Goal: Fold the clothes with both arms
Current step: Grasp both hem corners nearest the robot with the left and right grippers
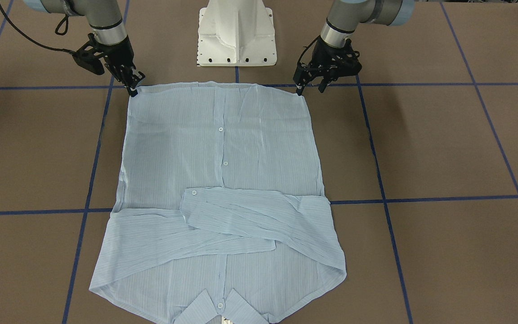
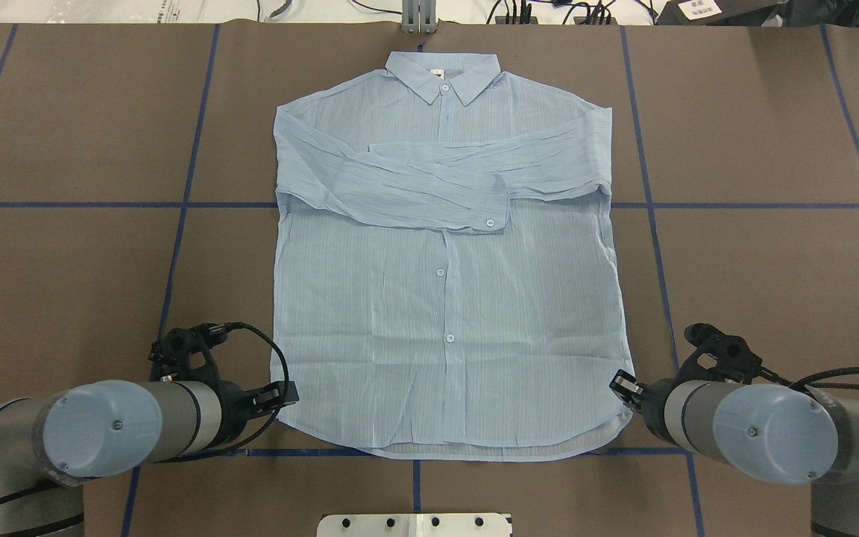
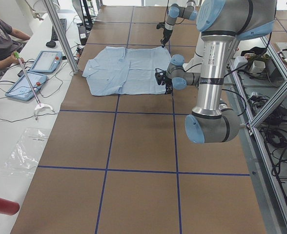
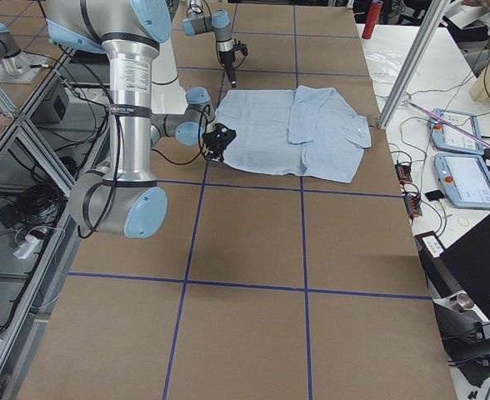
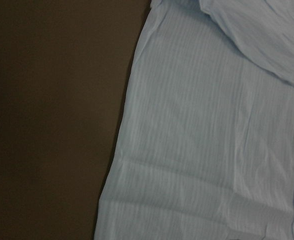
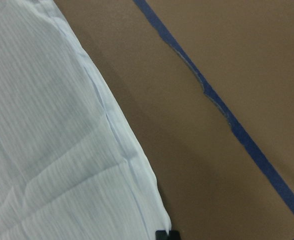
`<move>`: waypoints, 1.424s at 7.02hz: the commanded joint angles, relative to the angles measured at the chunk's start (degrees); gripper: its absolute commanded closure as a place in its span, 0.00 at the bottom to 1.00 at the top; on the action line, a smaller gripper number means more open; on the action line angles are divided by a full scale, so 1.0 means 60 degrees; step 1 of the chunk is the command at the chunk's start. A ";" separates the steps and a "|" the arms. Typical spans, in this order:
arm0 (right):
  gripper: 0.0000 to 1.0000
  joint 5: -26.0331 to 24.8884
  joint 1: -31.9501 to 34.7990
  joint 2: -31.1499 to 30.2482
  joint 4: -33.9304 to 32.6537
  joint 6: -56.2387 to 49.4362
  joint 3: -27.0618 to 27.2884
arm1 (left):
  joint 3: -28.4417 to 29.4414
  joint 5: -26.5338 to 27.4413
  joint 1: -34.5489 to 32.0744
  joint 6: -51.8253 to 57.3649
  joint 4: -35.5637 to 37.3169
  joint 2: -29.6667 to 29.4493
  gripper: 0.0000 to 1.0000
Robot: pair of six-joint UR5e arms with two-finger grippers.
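Brown table, blue tape around flat shirt; left hand agape, empty; right hand unclear

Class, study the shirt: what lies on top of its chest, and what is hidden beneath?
Both sleeves lie folded across the chest of the shirt, overlapping each other. They cover part of the button placket; any buttons beneath them cannot be seen.

Brown matte table, gridded with blue tape lines. Flat on it — a thin pale-blue striped long-sleeved shirt, buttoned, both sleeves folded across the chest; white pedestal base at the robot-side edge.
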 commanded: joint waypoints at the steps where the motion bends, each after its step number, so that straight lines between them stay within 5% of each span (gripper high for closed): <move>1: 1.00 -0.0003 0.0004 0.0016 0.0000 0.0000 -0.0007 | 0.0257 0.0008 0.0145 -0.0045 0.0025 -0.0244 0.30; 3: 1.00 -0.0003 0.0004 0.0016 0.0000 0.0000 -0.0007 | 0.0316 0.0008 0.0203 -0.0132 0.0025 -0.0274 0.44; 6: 1.00 -0.0003 0.0004 0.0016 0.0000 0.0000 -0.0036 | 0.0521 0.0008 0.0306 -0.0133 0.0025 -0.0376 0.49; 7: 1.00 -0.0003 0.0004 0.0016 0.0000 0.0000 -0.0036 | 0.0521 0.0008 0.0292 -0.0133 0.0025 -0.0376 0.86; 8: 1.00 -0.0003 0.0004 0.0002 0.0000 0.0000 -0.0036 | 0.0506 0.0008 0.0277 -0.0133 0.0054 -0.0362 1.00; 10: 1.00 -0.0003 0.0004 0.0001 0.0000 0.0000 -0.0065 | 0.0302 0.0023 0.0087 -0.0104 0.0419 -0.0376 1.00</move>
